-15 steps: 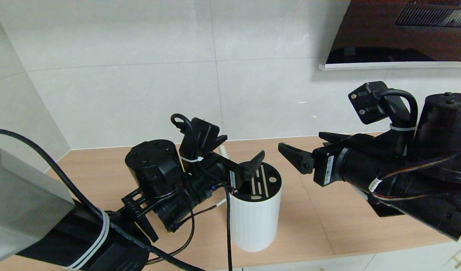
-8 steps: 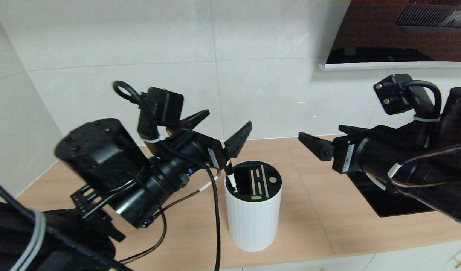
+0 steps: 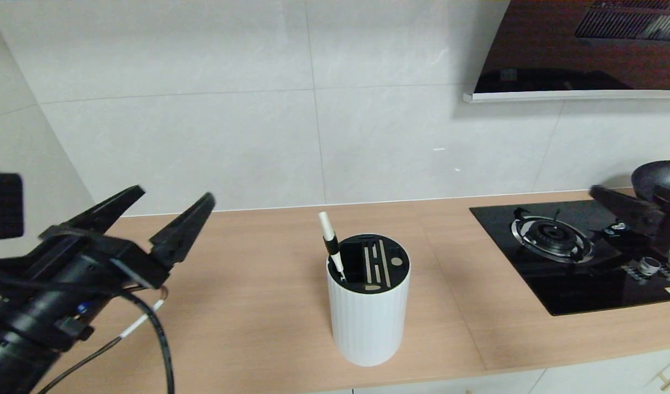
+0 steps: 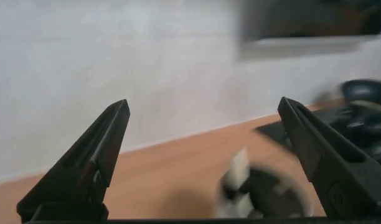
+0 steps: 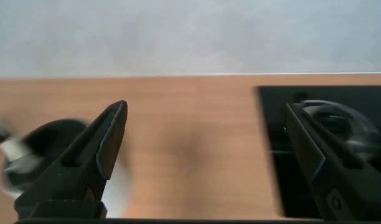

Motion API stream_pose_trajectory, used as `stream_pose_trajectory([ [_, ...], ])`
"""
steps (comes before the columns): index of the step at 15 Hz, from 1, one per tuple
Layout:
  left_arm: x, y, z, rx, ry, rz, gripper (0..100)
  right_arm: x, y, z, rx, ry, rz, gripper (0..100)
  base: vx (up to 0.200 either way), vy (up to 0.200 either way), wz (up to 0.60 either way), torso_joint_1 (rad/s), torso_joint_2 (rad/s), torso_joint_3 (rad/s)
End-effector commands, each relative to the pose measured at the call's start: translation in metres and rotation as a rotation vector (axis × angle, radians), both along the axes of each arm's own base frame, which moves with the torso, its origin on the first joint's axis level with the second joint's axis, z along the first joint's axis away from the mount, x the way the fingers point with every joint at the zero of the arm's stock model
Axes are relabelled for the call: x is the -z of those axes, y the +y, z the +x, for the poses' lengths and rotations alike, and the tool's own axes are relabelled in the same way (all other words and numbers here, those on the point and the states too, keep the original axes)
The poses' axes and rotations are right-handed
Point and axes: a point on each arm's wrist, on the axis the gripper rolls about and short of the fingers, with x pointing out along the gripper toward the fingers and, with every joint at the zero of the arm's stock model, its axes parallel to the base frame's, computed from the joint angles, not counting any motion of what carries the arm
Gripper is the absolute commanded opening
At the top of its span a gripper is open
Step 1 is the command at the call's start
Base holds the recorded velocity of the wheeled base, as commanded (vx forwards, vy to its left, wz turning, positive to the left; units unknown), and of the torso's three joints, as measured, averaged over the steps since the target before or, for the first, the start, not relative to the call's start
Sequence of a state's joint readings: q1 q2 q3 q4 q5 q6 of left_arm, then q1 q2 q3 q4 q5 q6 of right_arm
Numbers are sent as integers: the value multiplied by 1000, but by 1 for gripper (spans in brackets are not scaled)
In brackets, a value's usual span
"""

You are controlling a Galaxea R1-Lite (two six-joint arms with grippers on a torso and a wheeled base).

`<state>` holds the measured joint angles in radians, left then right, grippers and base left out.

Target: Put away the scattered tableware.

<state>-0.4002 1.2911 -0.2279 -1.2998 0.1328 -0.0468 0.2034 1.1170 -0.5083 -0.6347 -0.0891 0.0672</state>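
A white ribbed utensil holder [image 3: 369,317] with a slotted black top stands near the counter's front edge. A utensil with a white and black handle [image 3: 329,239] sticks up out of its left slot, leaning left. My left gripper [image 3: 173,198] hangs open and empty well to the left of the holder, above the counter. From the left wrist, the holder [image 4: 271,199] and handle [image 4: 238,174] lie beyond the open left gripper [image 4: 203,104]. My right gripper [image 5: 204,107] is open and empty over the stove at the far right, one of its fingers [image 3: 619,203] showing in the head view.
A black gas stove [image 3: 559,257] is set into the wooden counter [image 3: 247,284] on the right, with a dark pot [image 3: 660,175] at its back. A range hood [image 3: 587,49] hangs above it. A tiled wall closes off the back and left.
Both arms have pulled away from the holder, the left one up and to the left, the right one to the right. The utensil stays standing in the holder.
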Motion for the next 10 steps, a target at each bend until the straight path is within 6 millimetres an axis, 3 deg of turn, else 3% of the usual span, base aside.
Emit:
stream_pose_trajectory([
  [1, 15, 32, -37, -112, 7, -53, 100, 19, -24, -62, 41, -68, -3, 100, 0, 0, 0, 0, 0, 0],
  [4, 20, 44, -77, -125, -56, -90, 100, 34, -26, -99, 34, -91, -1, 100, 0, 0, 0, 0, 0, 0],
  [5, 21, 46, -83, -139, -52, -91, 100, 35, -26, -104, 32, -93, -1, 100, 0, 0, 0, 0, 0, 0],
  [6, 33, 54, -108, -190, -3, -73, 100, 40, -27, -118, 24, -93, 0, 100, 0, 0, 0, 0, 0, 0],
  [10, 75, 66, -164, -260, 65, -32, 100, 50, -28, -145, -26, -98, -3, 100, 0, 0, 0, 0, 0, 0],
])
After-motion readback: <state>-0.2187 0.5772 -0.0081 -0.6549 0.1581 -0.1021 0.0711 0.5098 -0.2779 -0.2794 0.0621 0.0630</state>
